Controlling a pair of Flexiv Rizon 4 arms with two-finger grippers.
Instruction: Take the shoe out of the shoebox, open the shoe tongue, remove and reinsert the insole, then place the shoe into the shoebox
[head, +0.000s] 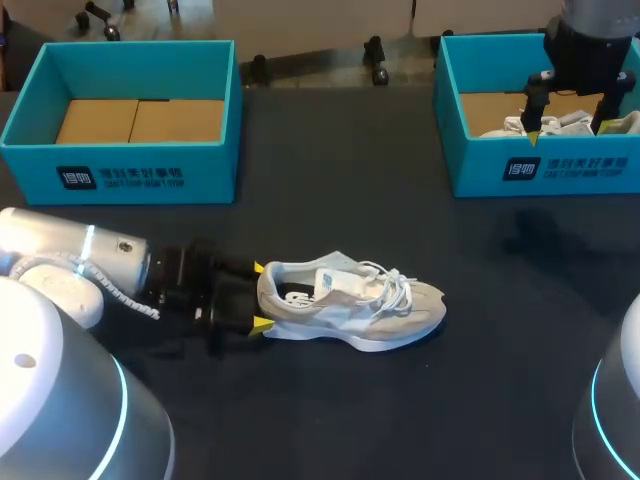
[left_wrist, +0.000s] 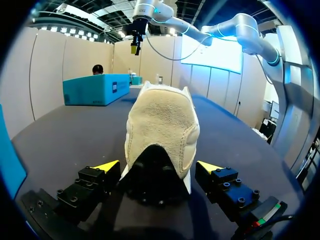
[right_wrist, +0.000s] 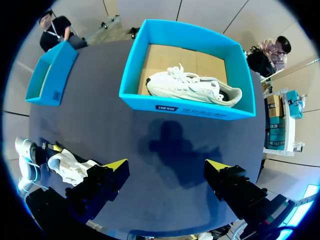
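**A:** Where's the shoe right now?

**B:** The grey sneaker (head: 350, 305) is out of its box. It stands on its sole near the middle of the desk (head: 330, 420), toe toward 3 o'clock and heel toward 9.

**A:** And the left pincer (head: 260, 296)?

**B:** It's spread wide with one yellow tip on each side of the heel (left_wrist: 162, 130). The wrist view shows a gap on both sides, so it grips nothing yet.

**A:** What about the right one?

**B:** The right pincer (head: 568, 128) hangs wide open and empty over the right shoebox (head: 470, 160) at 1 o'clock. A second white shoe (right_wrist: 192, 87) lies in that box. The left shoebox (head: 200, 170) at 11 o'clock holds only its cardboard floor.

**A:** So which step is this?

**B:** I'd say it's steadying the sneaker so the tongue (head: 335, 272) can be opened.

**A:** How would you do that well?

**B:** Keep the heel centred between the fingers and close evenly on the firm heel counter. Grip low enough that the collar doesn't fold. The sole should stay flat on the desk so the shoe can't twist toward 6 or 12. The right pincer can then come across and lift the tongue from above the laces (head: 395, 285).

**A:** Can you see the insole?

**B:** Yes, the head view shows it through the opening, with its logo visible.
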